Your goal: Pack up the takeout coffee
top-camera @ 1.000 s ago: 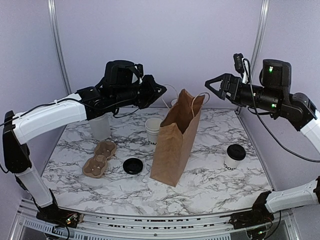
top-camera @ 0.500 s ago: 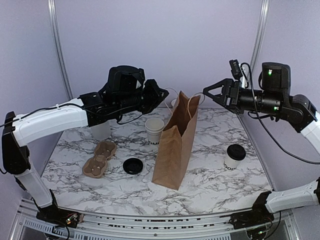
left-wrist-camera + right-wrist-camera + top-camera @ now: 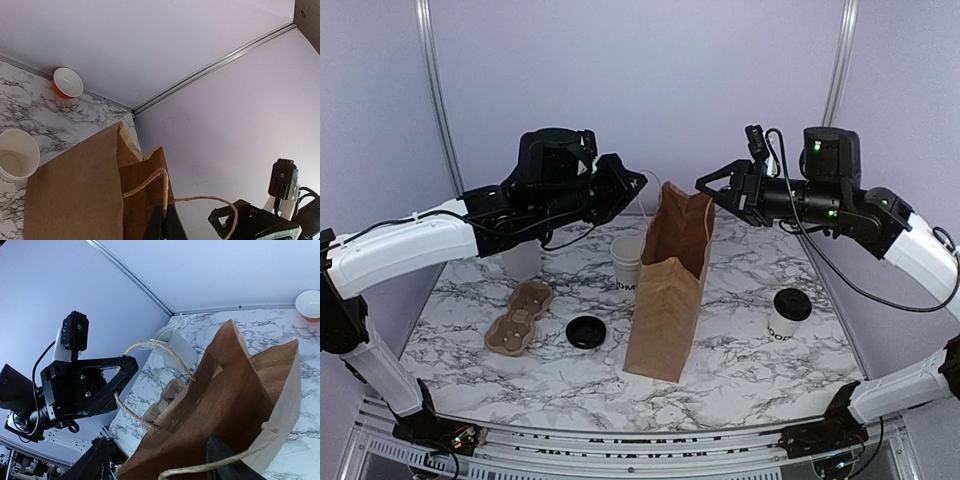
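Standing lidded on the marble table [image 3: 740, 370], at 3 o'clock from the upright brown paper bag [image 3: 665, 300]: takeout coffee [image 3: 788, 312], well apart from both arms. Pinched shut on one twine handle [image 3: 200, 199] with the left gripper [image 3: 165, 222]. Spread open at the bag's mouth, by the other handle [image 3: 210, 466], with the right gripper [image 3: 160, 462].

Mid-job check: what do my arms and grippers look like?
Left arm and right arm: white links, black joints. Left gripper and right gripper: black, triangular frames. Black cables run along both; green lights glow on the right arm's housing.
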{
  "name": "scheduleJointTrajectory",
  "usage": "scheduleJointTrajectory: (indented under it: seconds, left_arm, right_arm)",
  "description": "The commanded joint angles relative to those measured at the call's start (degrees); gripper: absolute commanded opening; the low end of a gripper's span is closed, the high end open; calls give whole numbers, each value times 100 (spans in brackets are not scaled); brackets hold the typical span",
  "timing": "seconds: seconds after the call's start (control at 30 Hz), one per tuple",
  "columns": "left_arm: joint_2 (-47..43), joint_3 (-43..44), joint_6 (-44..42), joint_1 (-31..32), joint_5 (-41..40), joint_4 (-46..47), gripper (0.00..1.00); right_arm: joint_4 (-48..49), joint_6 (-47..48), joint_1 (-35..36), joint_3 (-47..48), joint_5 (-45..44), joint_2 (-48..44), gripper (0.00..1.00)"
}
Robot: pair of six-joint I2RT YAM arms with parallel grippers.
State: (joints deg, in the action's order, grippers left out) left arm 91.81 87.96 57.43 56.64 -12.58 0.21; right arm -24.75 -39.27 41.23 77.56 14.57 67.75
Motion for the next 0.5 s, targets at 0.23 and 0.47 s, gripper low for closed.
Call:
scheduleJointTrajectory:
  seconds: [0.23,0.47]
  left_arm:
    - [-510,-416,-496,-74,-291,-7,0]
    - [-742,-655,-582,-302,-207,-135,0]
  right_arm:
    - [564,87,-146,276,-285,351,32]
    - [81,458,-240,756,-494,522,0]
